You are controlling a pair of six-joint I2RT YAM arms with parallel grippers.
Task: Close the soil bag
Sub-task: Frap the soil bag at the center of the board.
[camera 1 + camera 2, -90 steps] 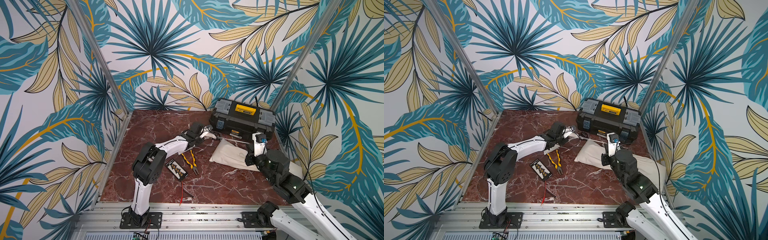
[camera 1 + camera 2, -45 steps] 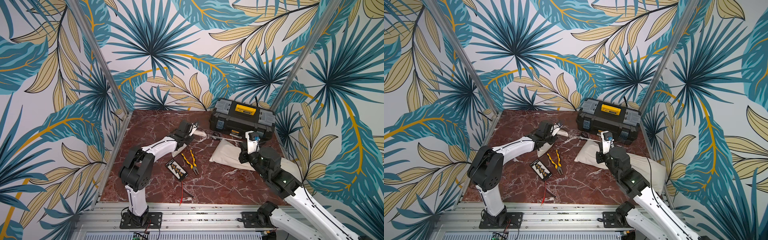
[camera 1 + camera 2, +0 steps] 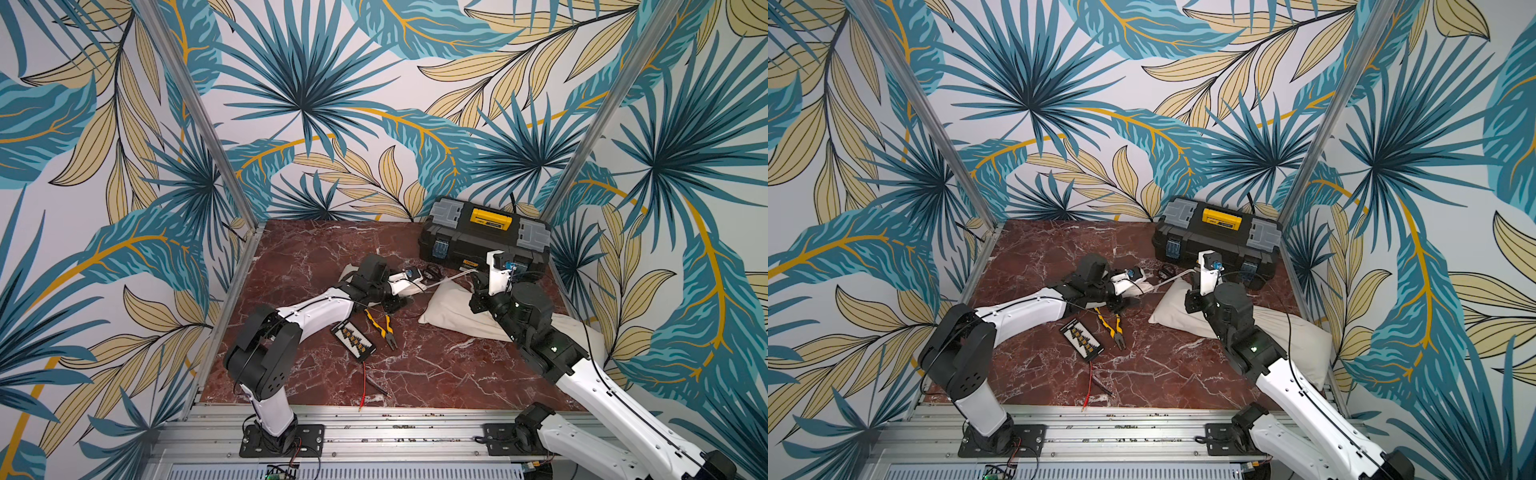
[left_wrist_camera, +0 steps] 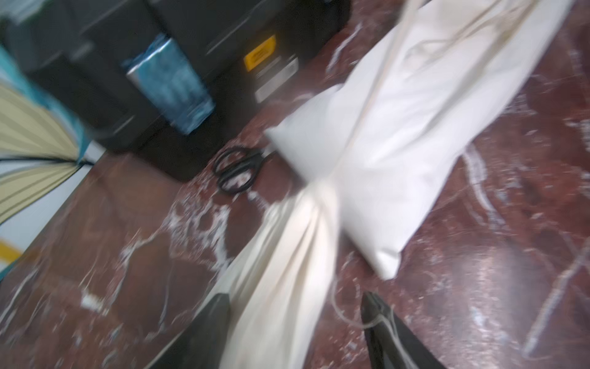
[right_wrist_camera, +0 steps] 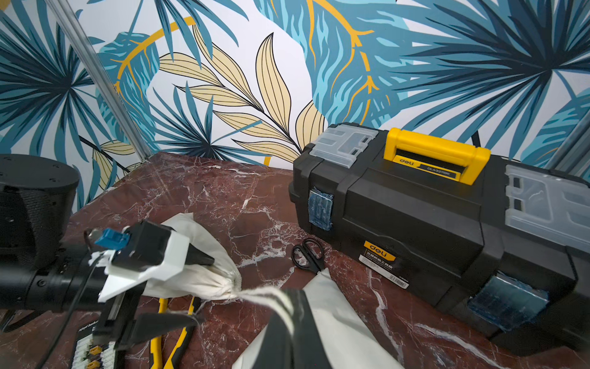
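Leaf-print walls (image 3: 303, 104) are enclosing a marble tabletop (image 3: 415, 374). In front of the toolbox (image 3: 484, 241) the soil bag (image 3: 449, 307) is lying, neck (image 5: 220, 281) gathered. The left gripper (image 5: 204, 289) is holding its jaws apart around that neck; the right gripper (image 5: 290, 297) is pinching the drawstring (image 5: 258, 292).

Though the picture is blurred, the left gripper (image 4: 295, 300) shows its two black fingers (image 4: 217, 319) spread apart, with the gathered neck (image 4: 306, 230) of the cream soil bag (image 4: 399, 127) running between them over the red marble tabletop (image 4: 127, 239). A drawstring (image 4: 380, 80) stretches from the gather across the bag. Black scissors (image 4: 236, 169) lie just beside the bag's corner, in front of a black toolbox (image 4: 223, 32) with a blue latch (image 4: 169, 86) and a yellow label (image 4: 260, 56).
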